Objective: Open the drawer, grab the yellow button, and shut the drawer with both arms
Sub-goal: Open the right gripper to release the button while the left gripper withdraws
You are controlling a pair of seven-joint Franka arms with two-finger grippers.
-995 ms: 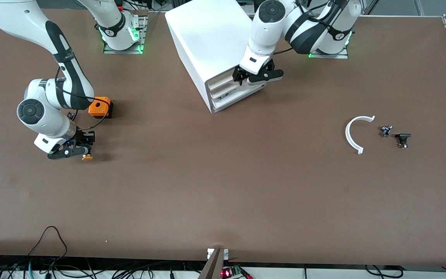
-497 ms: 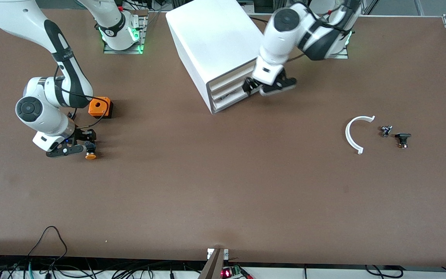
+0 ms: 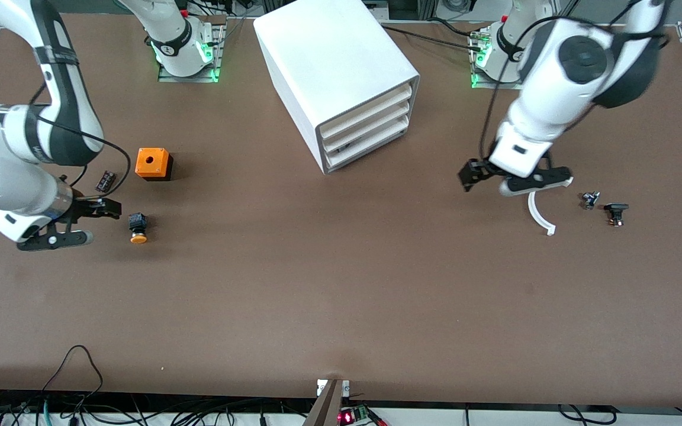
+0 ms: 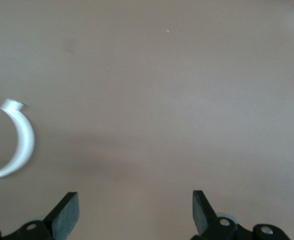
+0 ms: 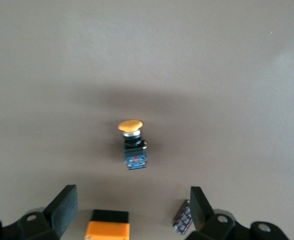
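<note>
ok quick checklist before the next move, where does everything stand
1. Top drawer shut flush with the cabinet: ok.
2. Button out and lying on the table, nearer the front camera than the orange cube: ok.
3. Right claw open, let go, beside the button without touching it: ok.
4. Left claw open and empty, over the white curved piece: ok.
5. Both arms off the cabinet: ok.

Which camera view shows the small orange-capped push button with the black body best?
The right wrist view: the orange-capped black push button lies on its side, mid-picture, ahead of the open right gripper. The front view shows it tiny, nearer the camera than the orange cube. The left wrist view misses it.
</note>
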